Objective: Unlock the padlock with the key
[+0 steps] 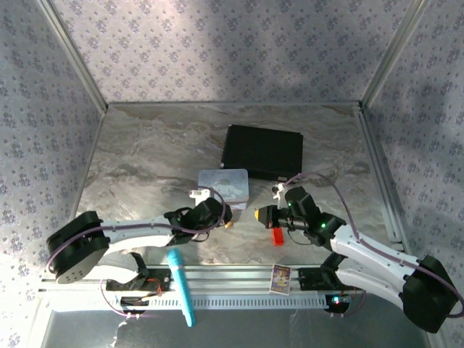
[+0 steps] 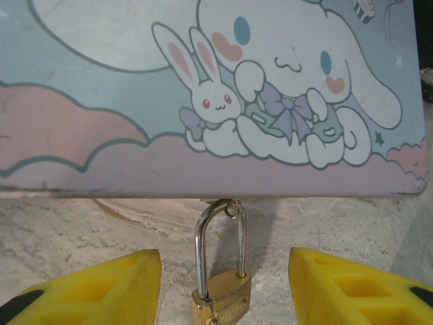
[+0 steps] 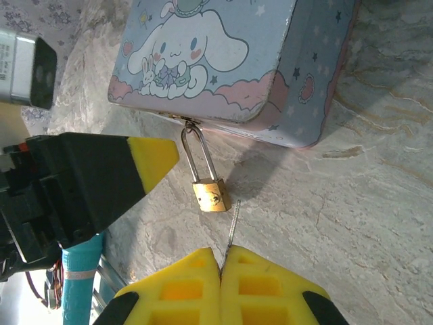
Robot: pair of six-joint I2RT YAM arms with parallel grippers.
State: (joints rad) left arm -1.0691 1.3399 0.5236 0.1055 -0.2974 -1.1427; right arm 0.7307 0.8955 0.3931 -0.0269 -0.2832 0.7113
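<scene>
Left fingers [image 2: 122, 288] apart | right fingers [image 3: 183, 291] pinch 1 key [image 3: 233, 220] | 1 padlock [image 2: 223, 302]

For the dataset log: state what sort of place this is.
Probably a robot test cell, not a home: a marble-pattern table boxed in by floral wall panels on metal framing, with staged props, a cartoon tin and its padlock, the right gripper pinching a key.

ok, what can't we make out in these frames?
Left wrist: underside of the small brass padlock cut off by the bottom edge.
Right wrist: head of the thin silvery key hidden between the right arm's yellow fingers.
Top external: padlock a tiny speck, keyhole unreadable.
</scene>
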